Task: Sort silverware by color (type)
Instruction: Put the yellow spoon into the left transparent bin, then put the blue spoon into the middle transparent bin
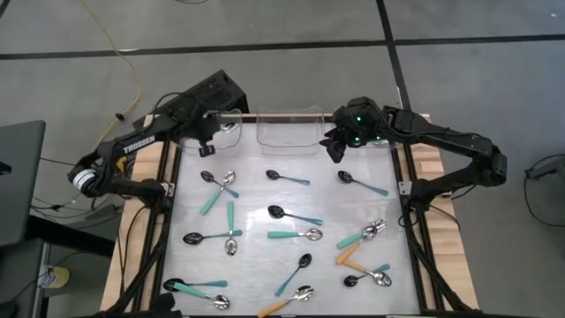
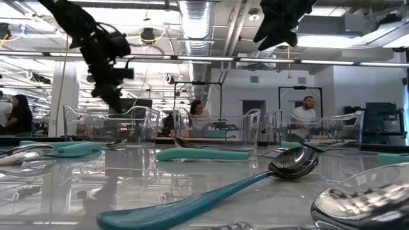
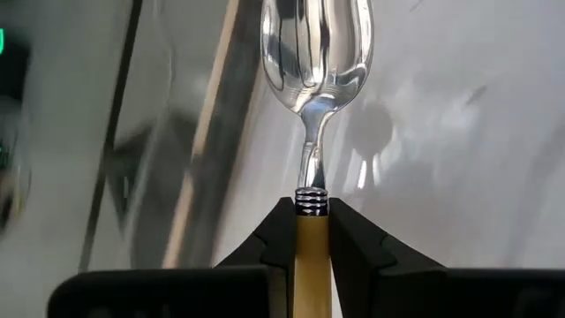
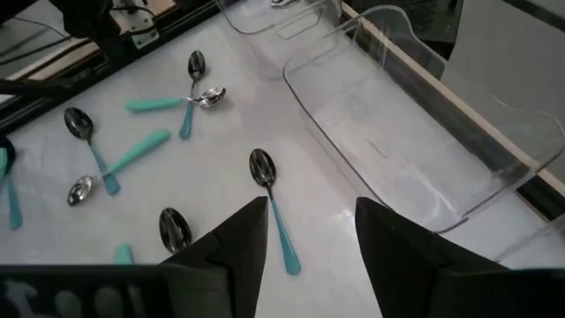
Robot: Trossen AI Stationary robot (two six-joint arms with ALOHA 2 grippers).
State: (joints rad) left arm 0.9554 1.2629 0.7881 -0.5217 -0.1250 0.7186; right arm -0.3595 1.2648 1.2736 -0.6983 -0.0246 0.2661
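The left claw [image 3: 311, 231] is closed on the orange handle of a silver spoon [image 3: 315, 53], just below the ringed neck, the bowl pointing away from the wrist; it sits at the bench's far edge toward the left corner, over the left clear bin [image 1: 228, 132]. The right claw [image 4: 309, 231] holds nothing, its jaws partly apart, and hangs above the bench near the far edge toward the right corner, beside the middle bin [image 1: 289, 132]. The other spoons lie loose across the white bench [image 1: 256, 190]: a crossed teal pair [image 1: 221, 185] left of centre, a black-bowled teal spoon [image 1: 287, 177] near the middle of the far half, another [image 1: 361, 183] toward the right edge, two orange-handled ones [image 1: 362, 240] at the right, and several more along the near edge, one orange [image 1: 287, 301].
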